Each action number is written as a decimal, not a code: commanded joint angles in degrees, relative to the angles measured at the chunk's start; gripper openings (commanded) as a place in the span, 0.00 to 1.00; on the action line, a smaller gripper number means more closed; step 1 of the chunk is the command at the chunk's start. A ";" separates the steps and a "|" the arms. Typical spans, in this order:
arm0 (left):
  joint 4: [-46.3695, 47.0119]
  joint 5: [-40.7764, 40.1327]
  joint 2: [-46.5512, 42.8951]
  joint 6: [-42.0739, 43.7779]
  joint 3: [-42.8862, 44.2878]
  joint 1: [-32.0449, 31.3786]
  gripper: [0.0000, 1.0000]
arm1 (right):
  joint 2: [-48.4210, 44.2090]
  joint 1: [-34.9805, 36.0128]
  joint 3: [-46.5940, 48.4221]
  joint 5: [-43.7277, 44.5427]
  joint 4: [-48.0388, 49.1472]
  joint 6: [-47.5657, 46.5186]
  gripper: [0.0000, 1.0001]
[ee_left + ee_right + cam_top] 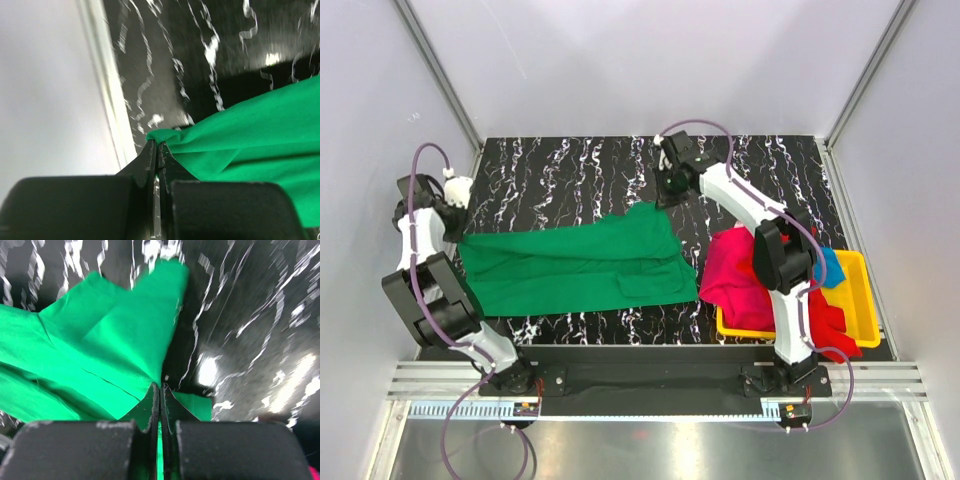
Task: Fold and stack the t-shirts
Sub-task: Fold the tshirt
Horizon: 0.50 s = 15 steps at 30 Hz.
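The green t-shirt [580, 265] lies stretched out, partly folded, on the black marbled table. My left gripper [458, 222] is at its left edge, shut on a corner of the green cloth [250, 135], as the left wrist view [157, 146] shows. My right gripper [665, 195] is at the shirt's far right corner, shut on a fold of the green cloth [100, 350], as the right wrist view [161, 386] shows. A magenta-pink shirt [738, 268], a red shirt [832, 328] and a blue shirt [832, 266] lie heaped at the right.
A yellow plastic tray [865, 300] at the right front holds the heap, which spills over its left and front rims. White walls with metal posts close in the table on three sides. The table's left edge [107, 90] runs close to my left gripper.
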 commanded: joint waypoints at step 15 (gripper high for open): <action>11.76 -0.87 7.22 -9.04 10.53 -2.40 0.00 | 4.83 -4.42 16.75 -2.64 3.97 -8.22 0.00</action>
